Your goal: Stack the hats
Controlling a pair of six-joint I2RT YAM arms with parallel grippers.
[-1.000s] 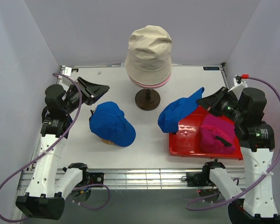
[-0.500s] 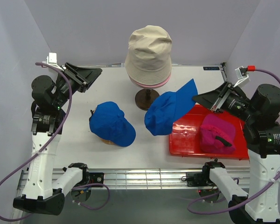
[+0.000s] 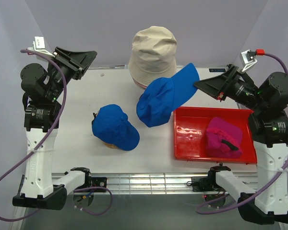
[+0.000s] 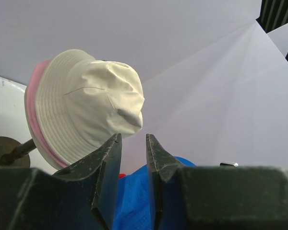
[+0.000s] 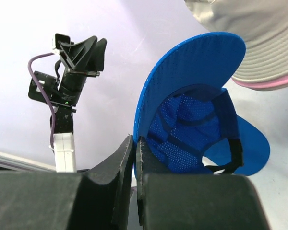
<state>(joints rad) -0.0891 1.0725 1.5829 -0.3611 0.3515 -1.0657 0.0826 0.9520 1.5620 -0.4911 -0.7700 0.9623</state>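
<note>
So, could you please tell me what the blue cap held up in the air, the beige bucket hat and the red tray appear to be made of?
Held blue cap: soft fabric, apparently with a mesh lining; small holes show inside the crown.
Beige bucket hat: matte woven cloth, probably cotton; creases and stitched seams.
Red tray: likely hard plastic; smooth, glossy surface with highlights.

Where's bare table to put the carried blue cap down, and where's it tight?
Free: the table's left side, between the left arm and the resting blue cap; the near strip before the rail; the red tray's left half, beside the magenta cap. Tight: back centre, where the held blue cap hangs by the beige bucket hat.
</note>
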